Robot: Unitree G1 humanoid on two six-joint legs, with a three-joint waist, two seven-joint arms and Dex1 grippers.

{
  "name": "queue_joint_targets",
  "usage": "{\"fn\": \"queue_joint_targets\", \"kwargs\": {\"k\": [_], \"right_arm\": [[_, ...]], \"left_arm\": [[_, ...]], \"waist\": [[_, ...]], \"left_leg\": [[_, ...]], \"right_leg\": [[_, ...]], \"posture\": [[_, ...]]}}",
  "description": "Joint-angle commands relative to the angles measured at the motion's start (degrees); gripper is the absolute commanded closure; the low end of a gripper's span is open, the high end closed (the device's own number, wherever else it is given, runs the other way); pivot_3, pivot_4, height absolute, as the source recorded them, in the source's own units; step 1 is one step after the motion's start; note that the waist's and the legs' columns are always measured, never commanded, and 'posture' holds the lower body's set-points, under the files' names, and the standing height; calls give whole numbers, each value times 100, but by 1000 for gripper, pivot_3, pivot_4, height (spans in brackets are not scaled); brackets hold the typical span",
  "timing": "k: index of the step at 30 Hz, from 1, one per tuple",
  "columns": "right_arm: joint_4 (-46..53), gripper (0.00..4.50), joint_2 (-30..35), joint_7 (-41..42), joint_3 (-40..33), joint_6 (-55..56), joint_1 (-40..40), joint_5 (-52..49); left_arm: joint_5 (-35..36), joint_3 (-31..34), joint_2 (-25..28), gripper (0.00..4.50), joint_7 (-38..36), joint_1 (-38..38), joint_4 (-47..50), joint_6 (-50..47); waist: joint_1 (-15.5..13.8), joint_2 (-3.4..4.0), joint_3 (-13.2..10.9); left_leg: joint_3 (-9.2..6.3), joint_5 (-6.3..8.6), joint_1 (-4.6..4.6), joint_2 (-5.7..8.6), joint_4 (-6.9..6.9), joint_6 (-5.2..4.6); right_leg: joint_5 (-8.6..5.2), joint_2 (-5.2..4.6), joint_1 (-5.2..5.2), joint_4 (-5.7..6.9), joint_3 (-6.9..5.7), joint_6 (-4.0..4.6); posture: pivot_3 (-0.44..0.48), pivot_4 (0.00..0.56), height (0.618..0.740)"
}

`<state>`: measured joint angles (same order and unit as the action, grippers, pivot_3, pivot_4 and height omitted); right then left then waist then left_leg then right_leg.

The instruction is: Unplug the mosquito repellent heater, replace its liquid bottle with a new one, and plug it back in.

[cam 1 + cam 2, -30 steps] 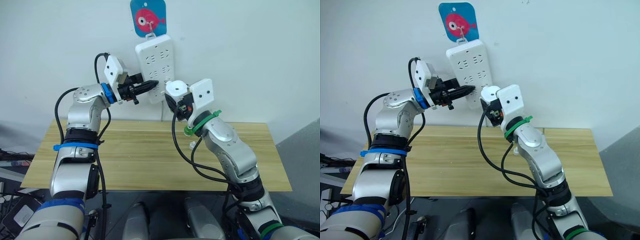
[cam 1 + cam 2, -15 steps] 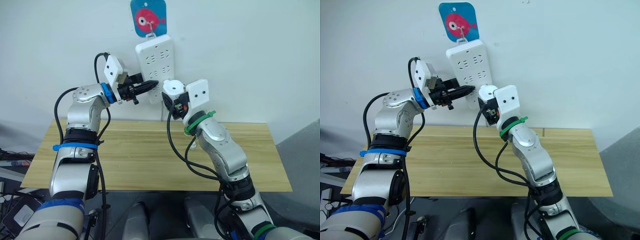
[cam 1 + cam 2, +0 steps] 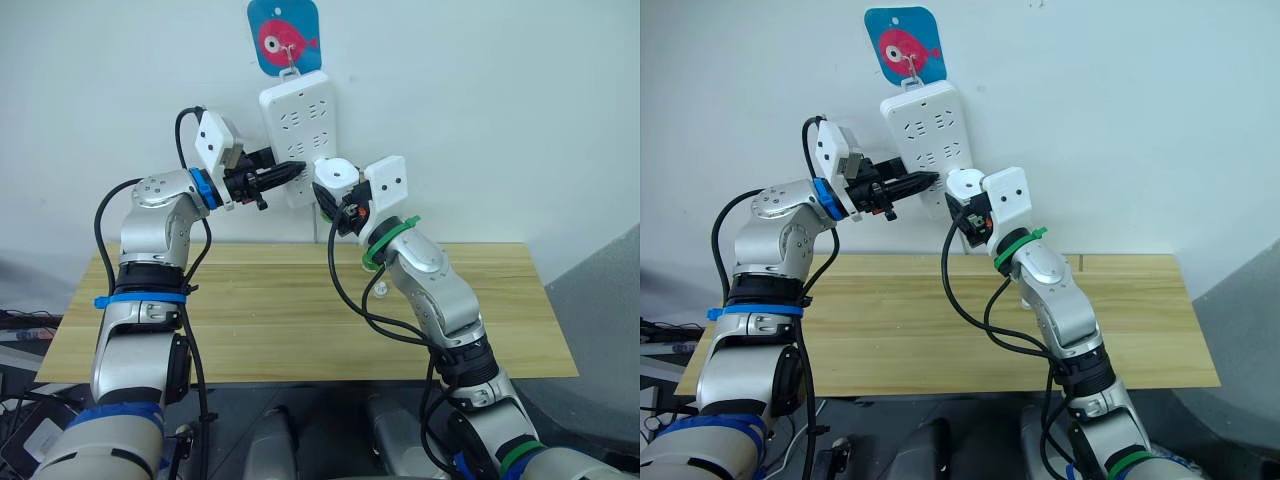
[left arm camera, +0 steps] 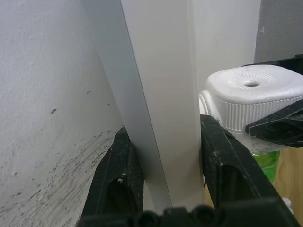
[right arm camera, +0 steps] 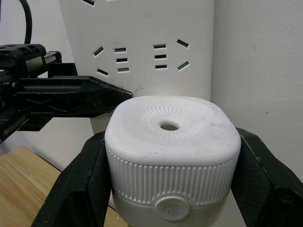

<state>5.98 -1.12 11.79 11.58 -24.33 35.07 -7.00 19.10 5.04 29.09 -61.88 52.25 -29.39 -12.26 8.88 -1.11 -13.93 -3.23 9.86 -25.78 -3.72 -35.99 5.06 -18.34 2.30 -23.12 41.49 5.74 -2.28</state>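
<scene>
White wall behind. Left gripper (image 3: 283, 176) stayed clamped across power strip (image 3: 292, 110); right gripper (image 5: 170, 156), clenched on mosquito repellent heater (image 5: 171, 142), edged closer — replugging imminent.

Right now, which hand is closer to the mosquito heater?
Right. The right hand is clamped around the heater; the left hand grips the power strip's edge beside it.

— How are my arms sitting?

— Both raised, elbows bent. My left gripper (image 3: 290, 172) is clamped flat, fingers (image 4: 120, 177) either side. My right gripper (image 5: 170, 156) is closed; its wrist tilts up, though I think the fingertips are partly hidden.
</scene>
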Motion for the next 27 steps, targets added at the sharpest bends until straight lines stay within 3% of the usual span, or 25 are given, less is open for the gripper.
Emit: {"fn": "queue_joint_targets", "kwargs": {"k": [1,2,6,7,15,23,27], "right_arm": [[-116,1536,-119,17,-14,-211,200,-30],[-25,1536,-109,-28,-26,-242,155,10],[480,193,122,16,137,-414,-142,222],[675,57,196,42,187,-532,-249,245],[2019,0,813,472,480,-1278,-896,114],[2290,0,999,794,519,-1470,-980,-53],[2359,0,1080,1030,569,-1419,-989,-177]], "left_arm": [[-39,-135,-79,3134,-60,4,217,99],[-62,-129,-70,3134,-47,8,184,138],[-129,-54,-17,3134,58,66,11,273],[-140,-31,8,3134,88,72,-24,307],[-185,284,260,3134,582,74,-258,609],[-199,428,734,668,766,-243,-13,660],[-161,501,1059,668,736,-440,206,603]], "waist": [[0,0,0],[0,0,0],[-51,0,0],[-65,0,0],[-67,0,0],[-87,-1,0],[-91,-1,0]], "left_leg": [[0,0,0,0,0,0],[0,0,0,0,0,0],[-2,0,-3,2,3,0],[-2,0,-6,3,5,0],[2,0,-11,4,13,0],[-6,-2,-11,-2,21,-1],[-6,-3,-12,0,17,0]], "right_leg": [[0,0,0,0,0,0],[0,0,0,0,0,0],[0,0,-1,0,-2,0],[0,-1,-3,-2,-2,0],[-1,-7,-5,-21,-1,-2],[1,1,-8,-17,-7,3],[1,-2,-7,-17,-6,2]], "posture": [[-163,222,718],[-166,222,718],[-164,221,718],[-163,221,718],[-162,221,718],[-147,215,718],[-138,213,718]]}}
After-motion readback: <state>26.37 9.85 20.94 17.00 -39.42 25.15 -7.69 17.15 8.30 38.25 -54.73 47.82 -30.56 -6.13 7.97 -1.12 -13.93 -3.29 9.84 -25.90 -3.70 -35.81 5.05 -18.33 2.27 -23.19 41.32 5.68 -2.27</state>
